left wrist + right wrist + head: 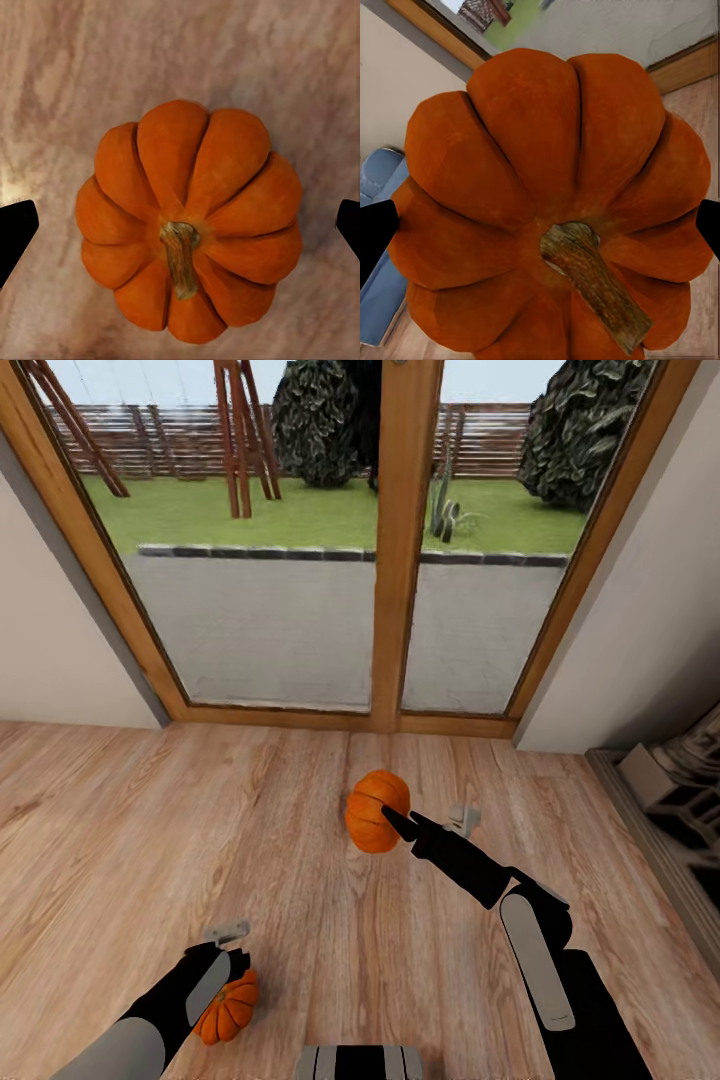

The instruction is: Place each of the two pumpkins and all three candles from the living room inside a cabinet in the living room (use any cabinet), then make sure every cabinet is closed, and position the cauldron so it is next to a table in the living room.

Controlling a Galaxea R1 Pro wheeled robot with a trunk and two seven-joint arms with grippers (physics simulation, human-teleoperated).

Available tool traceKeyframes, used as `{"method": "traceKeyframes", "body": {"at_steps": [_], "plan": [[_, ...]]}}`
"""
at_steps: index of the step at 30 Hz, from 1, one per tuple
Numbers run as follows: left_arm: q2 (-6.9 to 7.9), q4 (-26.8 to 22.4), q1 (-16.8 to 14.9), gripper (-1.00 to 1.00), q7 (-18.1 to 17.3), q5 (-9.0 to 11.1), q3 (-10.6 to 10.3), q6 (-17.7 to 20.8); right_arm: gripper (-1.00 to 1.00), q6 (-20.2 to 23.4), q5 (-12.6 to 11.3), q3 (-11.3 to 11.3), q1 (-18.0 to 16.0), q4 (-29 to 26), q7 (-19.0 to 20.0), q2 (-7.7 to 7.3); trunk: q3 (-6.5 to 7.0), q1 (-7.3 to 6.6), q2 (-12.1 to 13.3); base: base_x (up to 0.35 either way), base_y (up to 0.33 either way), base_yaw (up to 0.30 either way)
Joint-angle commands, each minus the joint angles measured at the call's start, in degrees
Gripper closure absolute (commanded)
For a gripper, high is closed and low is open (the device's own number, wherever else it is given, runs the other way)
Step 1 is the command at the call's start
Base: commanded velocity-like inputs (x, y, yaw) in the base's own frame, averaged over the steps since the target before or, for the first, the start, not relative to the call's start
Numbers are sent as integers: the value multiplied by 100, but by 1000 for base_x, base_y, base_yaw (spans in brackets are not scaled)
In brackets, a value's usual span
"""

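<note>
Two pumpkins: my right gripper (397, 823) clamps one (377, 810) above the floor (150, 830); my left gripper (232, 967) seems to straddle the other (228, 1008), grip unclear. Either may slip in transit.

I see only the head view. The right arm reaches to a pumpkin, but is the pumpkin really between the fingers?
Observer: Yes. In the right wrist view the pumpkin sits between the two dark fingers, stem toward the camera.
Operator: Is it lifted?
Observer: It looks so; behind it that view shows the window frame and a blue sofa, with some wooden floor.
Operator: And the left arm's pumpkin?
Observer: The left wrist view shows the other pumpkin between the left fingers, with gaps on both sides and wooden floor behind it.
</note>
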Motion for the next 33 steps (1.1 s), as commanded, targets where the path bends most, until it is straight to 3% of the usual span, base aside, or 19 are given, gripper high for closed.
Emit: {"method": "traceKeyframes", "body": {"at_steps": [1, 33], "plan": [[8, -12, -1, -100, 49, 57, -48, 19, 100, 43, -57, -7, -3, -5, -2, 3, -27, 1, -4, 0, 0, 0], [-25, -12, -1, -100, 14, 74, -48, 1, 100, 29, -49, -20, -3, -5, -2, 3, -49, 4, -5, 0, 0, 0]]}}
